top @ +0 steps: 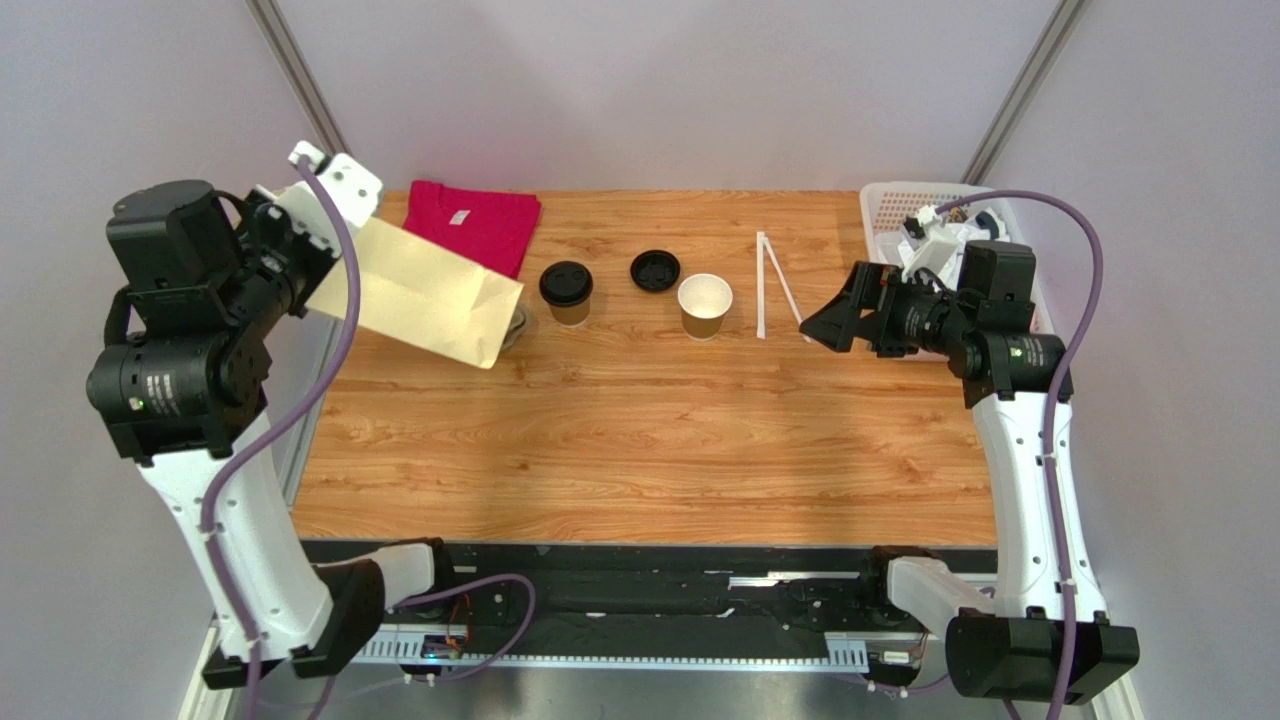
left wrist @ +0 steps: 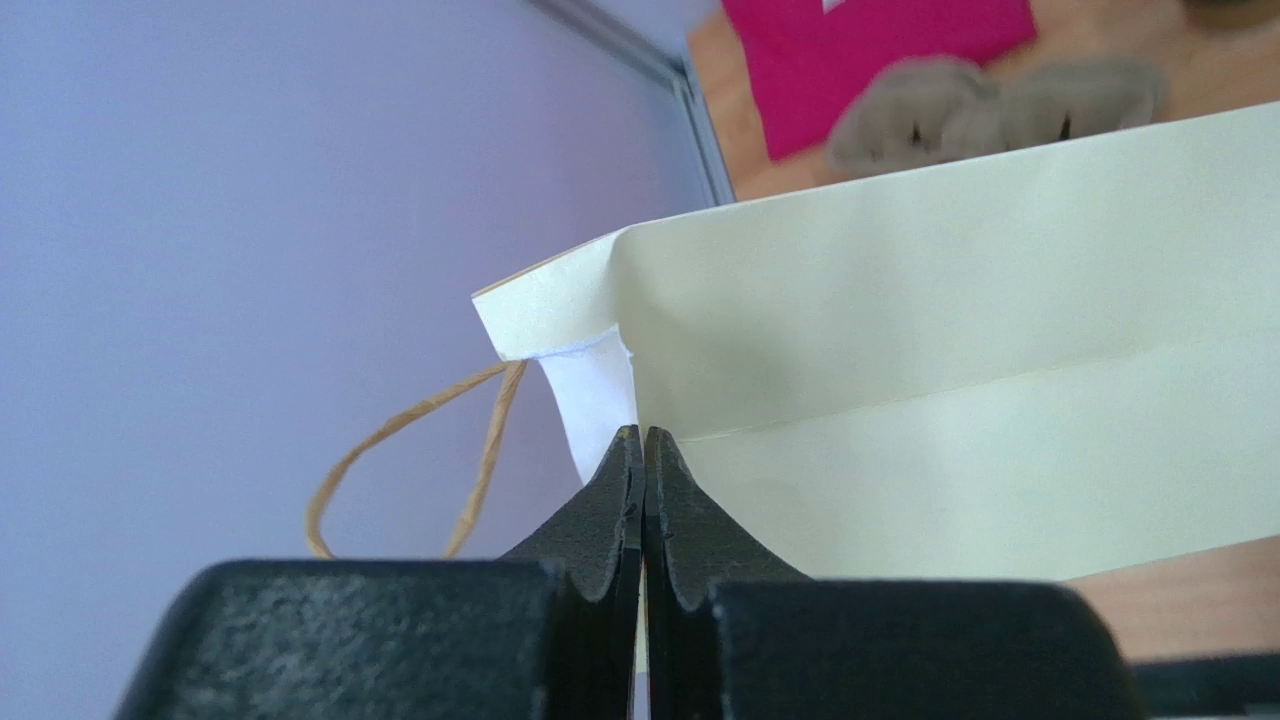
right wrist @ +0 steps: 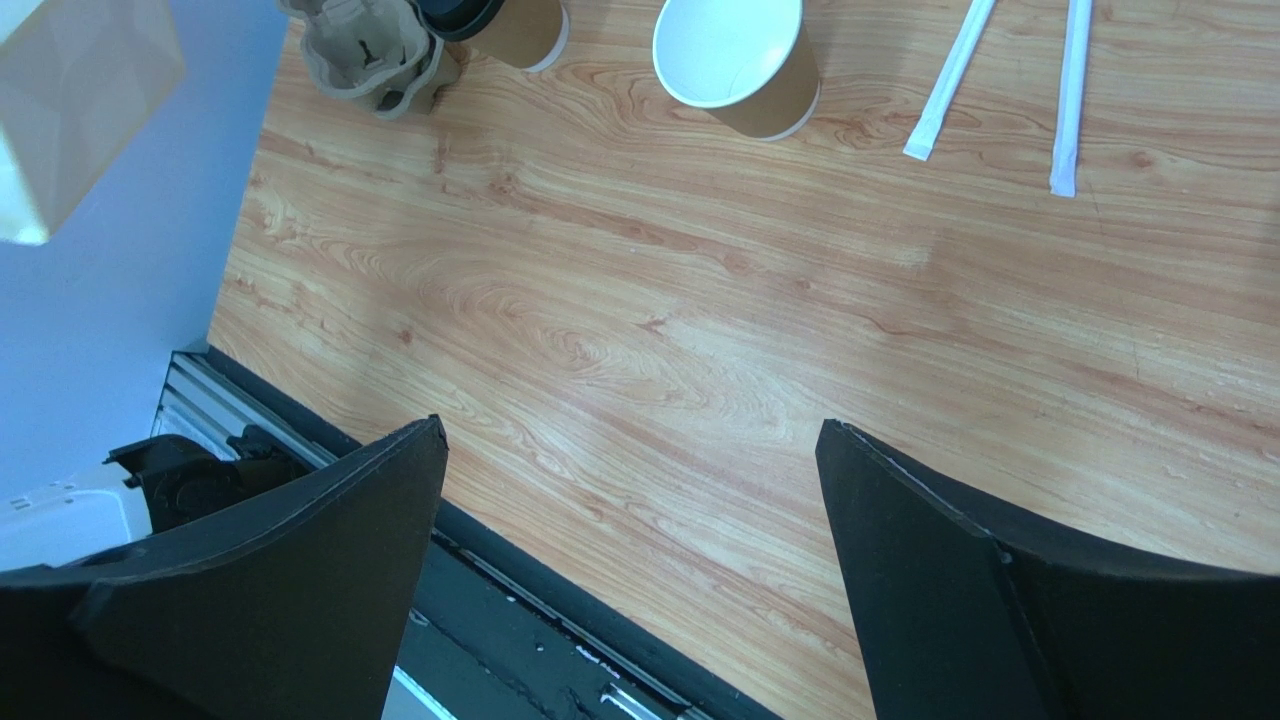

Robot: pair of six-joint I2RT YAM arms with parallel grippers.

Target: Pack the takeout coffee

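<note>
The takeout coffee, a tan cup with a black lid, stands at the back of the wooden table; the right wrist view catches its edge. A cream paper bag hangs tilted over the table's left side. My left gripper is shut on the bag's top edge. In the left wrist view the jaws pinch the rim of the bag, with its twine handle dangling. My right gripper hovers open at the right, empty.
An open tan cup and a loose black lid stand right of the coffee. A grey pulp cup carrier sits beside the bag. Two wrapped straws, a pink cloth and a white basket lie at the back.
</note>
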